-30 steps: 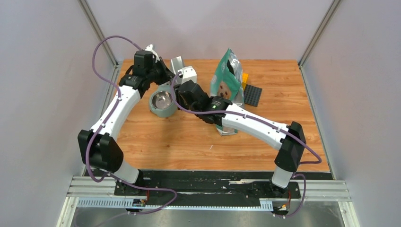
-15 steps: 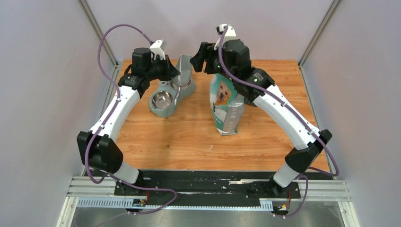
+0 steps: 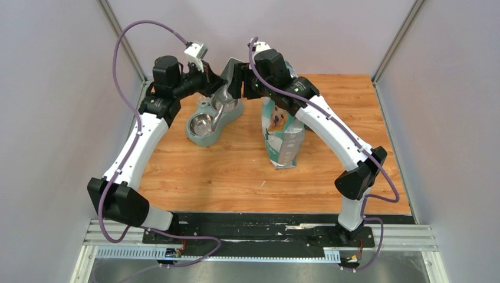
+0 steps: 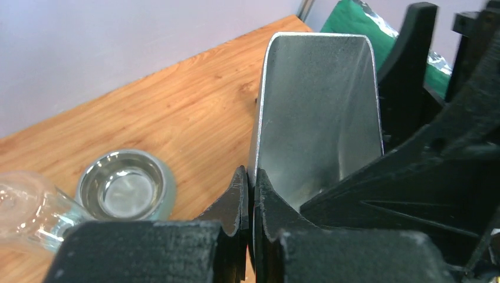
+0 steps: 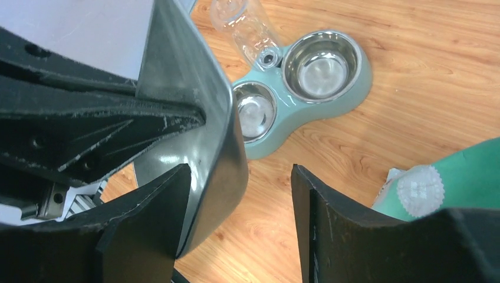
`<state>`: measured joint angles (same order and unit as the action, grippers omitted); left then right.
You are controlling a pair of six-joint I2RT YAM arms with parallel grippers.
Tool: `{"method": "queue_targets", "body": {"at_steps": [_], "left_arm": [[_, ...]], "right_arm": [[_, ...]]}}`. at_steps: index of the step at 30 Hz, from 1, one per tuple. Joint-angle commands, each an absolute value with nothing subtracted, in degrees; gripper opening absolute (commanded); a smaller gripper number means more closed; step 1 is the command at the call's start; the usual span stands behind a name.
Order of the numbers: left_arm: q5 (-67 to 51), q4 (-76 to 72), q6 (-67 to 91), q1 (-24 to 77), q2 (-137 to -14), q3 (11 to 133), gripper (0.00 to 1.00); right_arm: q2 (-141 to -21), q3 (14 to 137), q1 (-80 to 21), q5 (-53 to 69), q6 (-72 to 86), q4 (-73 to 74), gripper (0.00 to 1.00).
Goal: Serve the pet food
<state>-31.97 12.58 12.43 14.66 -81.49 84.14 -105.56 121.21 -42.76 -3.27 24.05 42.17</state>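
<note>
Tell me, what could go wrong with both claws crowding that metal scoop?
1. The left gripper pinches the scoop only by its thin side wall. The scoop's rim also sits between the open jaws of the right gripper, so a nudge or uneven squeeze there could twist it loose.
2. The bag stands upright right beside the right arm; a swing could topple it.

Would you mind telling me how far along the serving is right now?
Done: the scoop is off the table, clamped in the left gripper. In hand: the right gripper is open, its fingers either side of the scoop's edge. Left: nearly everything. The scoop and both bowls are empty, no kibble shows, and the bag stands upright nearby.
</note>
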Motion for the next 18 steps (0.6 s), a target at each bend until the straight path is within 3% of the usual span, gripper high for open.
{"method": "queue_targets", "body": {"at_steps": [1, 4, 6, 8, 11, 12, 13, 14, 15, 16, 18], "left_arm": [[-36.39, 7.70, 6.02, 15.17, -78.76, 85.72, 0.00], [-36.74, 7.71, 2.64, 15.20, -78.46, 85.47, 0.00], [-37.00, 7.72, 1.29, 15.20, -78.40, 85.59, 0.00], [-37.39, 8.07, 0.79, 15.18, -78.63, 86.14, 0.00], [-37.82, 9.59, 1.24, 15.16, -79.72, 87.98, 0.03], [-37.72, 10.51, 1.76, 15.19, -79.98, 89.01, 0.13], [-37.60, 10.88, 2.07, 15.20, -80.40, 89.97, 0.19], [-37.52, 11.18, 2.85, 15.20, -80.50, 90.29, 0.35], [-36.01, 10.91, 4.31, 15.20, -80.35, 90.49, 0.43], [-34.27, 9.89, 5.67, 15.20, -80.08, 90.29, 0.57], [-23.75, 8.04, 9.74, 15.13, -78.66, 88.95, 0.73]], "right_arm": [[-107.46, 127.48, -41.39, -1.04, 25.37, 42.50, 0.61], [-108.67, 129.57, -40.62, 1.18, 26.63, 42.21, 0.58], [-108.80, 129.74, -40.53, 1.14, 27.16, 41.79, 0.49], [-108.61, 129.14, -40.42, 1.40, 27.69, 41.27, 0.38], [-107.98, 127.54, -40.01, 1.72, 28.92, 39.98, 0.12], [-107.61, 126.93, -39.73, 1.82, 29.65, 39.35, 0.02], [-107.20, 126.47, -39.42, 1.84, 30.47, 38.71, 0.00], [-106.71, 125.87, -39.01, 1.91, 31.43, 37.96, 0.00], [-106.10, 125.30, -38.51, 2.18, 32.50, 37.12, 0.00], [-105.58, 124.72, -37.74, 2.57, 34.01, 36.42, 0.00], [-104.22, 123.58, -35.55, 3.84, 38.71, 35.04, 0.00]]}}
